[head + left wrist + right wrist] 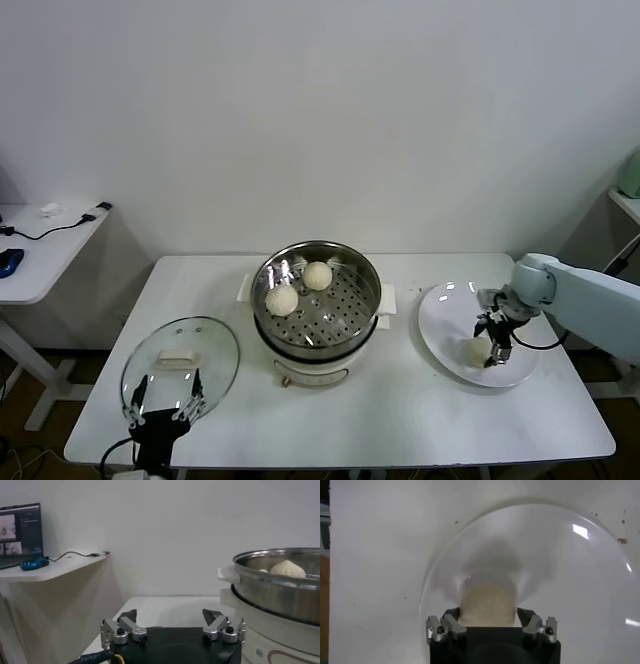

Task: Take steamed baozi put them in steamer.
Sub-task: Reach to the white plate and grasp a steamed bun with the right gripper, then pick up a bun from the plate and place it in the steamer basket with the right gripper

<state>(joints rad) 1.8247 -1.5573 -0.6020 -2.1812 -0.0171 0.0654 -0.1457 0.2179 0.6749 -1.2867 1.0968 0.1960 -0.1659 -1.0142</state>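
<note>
White wall, white tabletop [400, 400]. The steamer [318, 300] sits mid-tabletop with two steamed baozi [300, 288] inside. Near the right edge, the right hand [492, 345] straddles a bun [475, 349] on the plate [445, 300], fingers almost fully open, grip unconfirmed. Soft dough (easily dented) could squash or slip free. Left hand [165, 405] waits wide open, front-left.

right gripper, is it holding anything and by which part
The right gripper has its jaws on either side of a baozi on the plate; a firm hold cannot be told. The left gripper holds nothing.
</note>
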